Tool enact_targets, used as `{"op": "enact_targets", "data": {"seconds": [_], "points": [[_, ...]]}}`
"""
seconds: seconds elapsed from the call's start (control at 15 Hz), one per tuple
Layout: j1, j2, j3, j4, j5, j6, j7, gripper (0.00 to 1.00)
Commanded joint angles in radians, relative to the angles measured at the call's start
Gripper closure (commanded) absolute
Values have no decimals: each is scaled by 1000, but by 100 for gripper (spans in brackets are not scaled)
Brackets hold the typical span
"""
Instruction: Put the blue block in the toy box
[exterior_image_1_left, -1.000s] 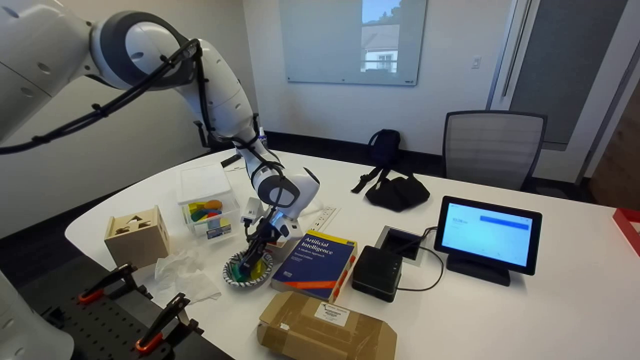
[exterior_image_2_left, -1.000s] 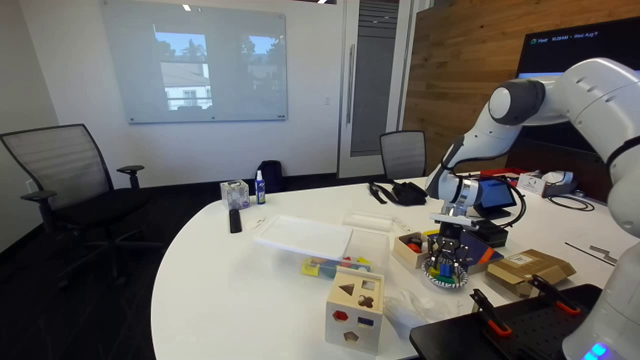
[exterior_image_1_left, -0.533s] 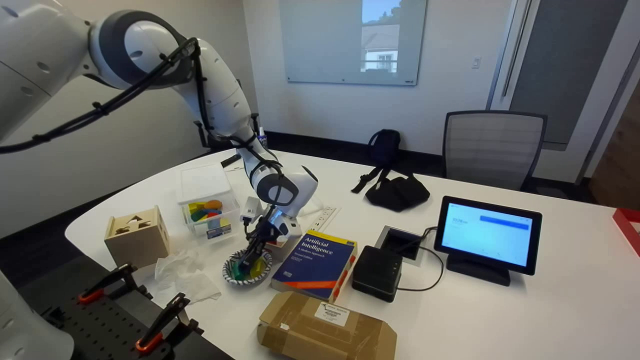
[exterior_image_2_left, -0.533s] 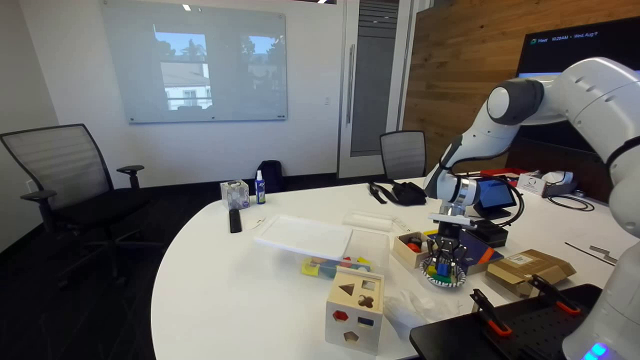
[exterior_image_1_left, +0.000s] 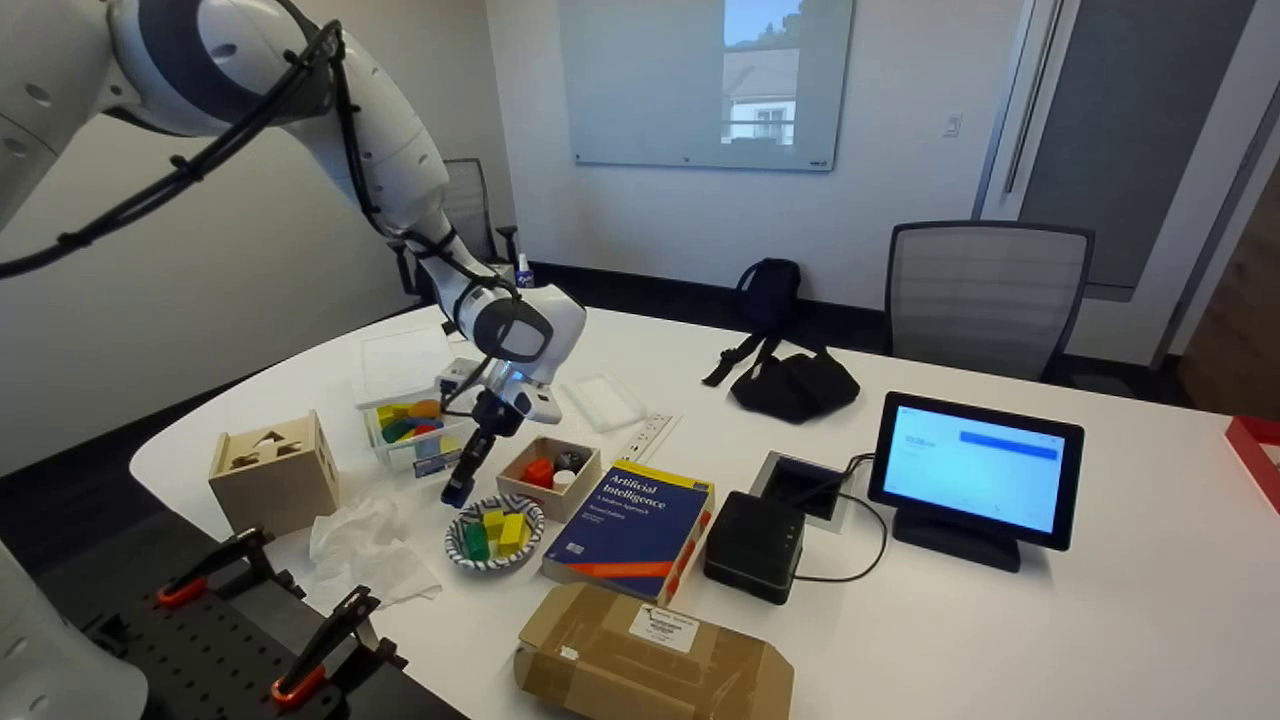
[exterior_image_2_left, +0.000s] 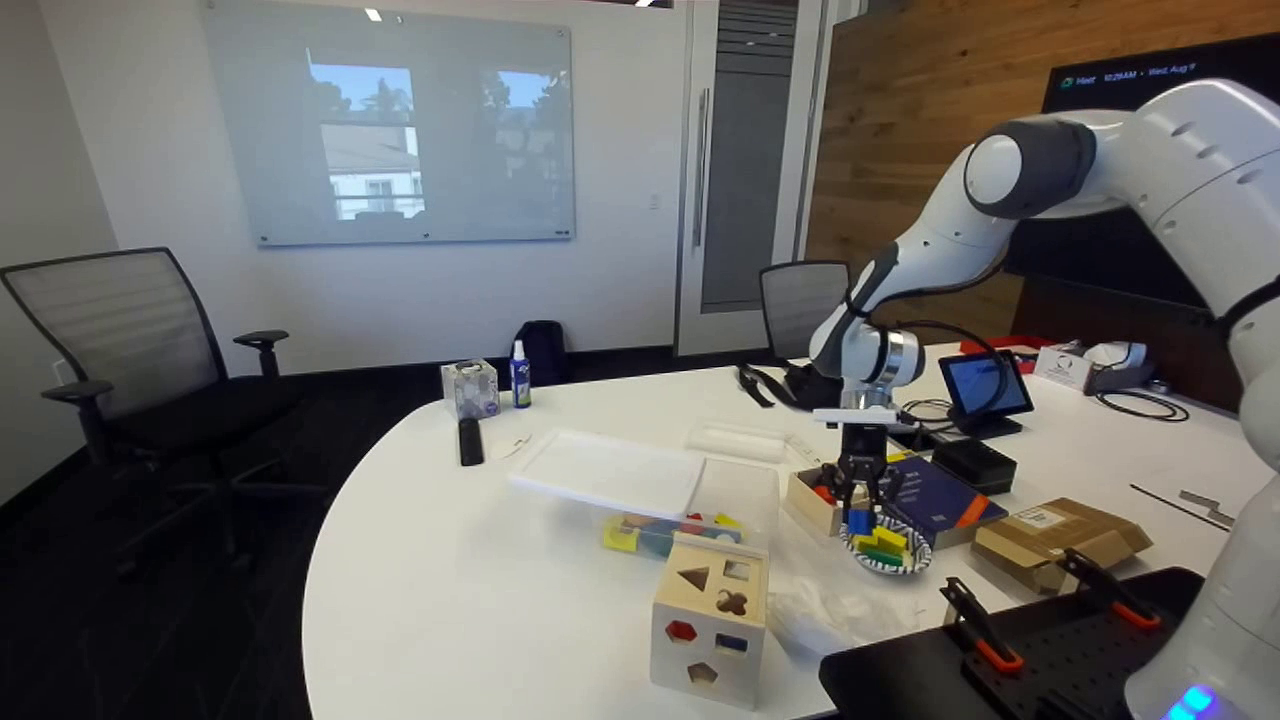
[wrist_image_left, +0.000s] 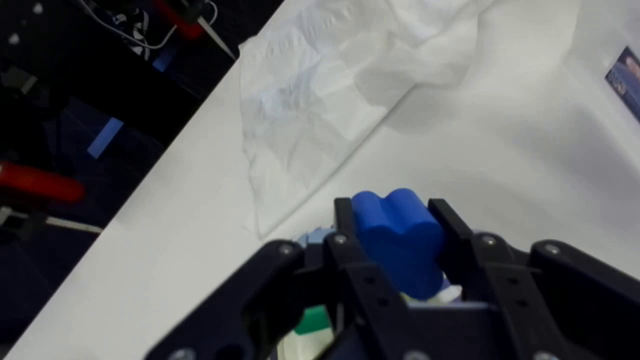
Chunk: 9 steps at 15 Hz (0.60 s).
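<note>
White table (exterior_image_1_left: 950, 640) spans the lower frame in an exterior view, glossy board (exterior_image_1_left: 660, 90) on the wall (exterior_image_1_left: 920, 60) above; left of centre, the gripper (exterior_image_1_left: 459, 488) pinches the blue block (wrist_image_left: 400, 245) in midair, toy box (exterior_image_1_left: 280, 490) farther left.

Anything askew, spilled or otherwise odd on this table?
Two minor things. The white lid sits off to one side of the clear tub, leaving it partly open; and crumpled whitish wrapping lies loose beside the toy box, perhaps leftover packaging. Nothing looks spilled.
</note>
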Motion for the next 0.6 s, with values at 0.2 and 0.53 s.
{"op": "enact_targets", "data": {"seconds": [0.2, 0.53], "points": [[188, -224, 33, -200, -48, 12, 310, 84], [279, -361, 90, -301, -106, 34, 526, 84]]}}
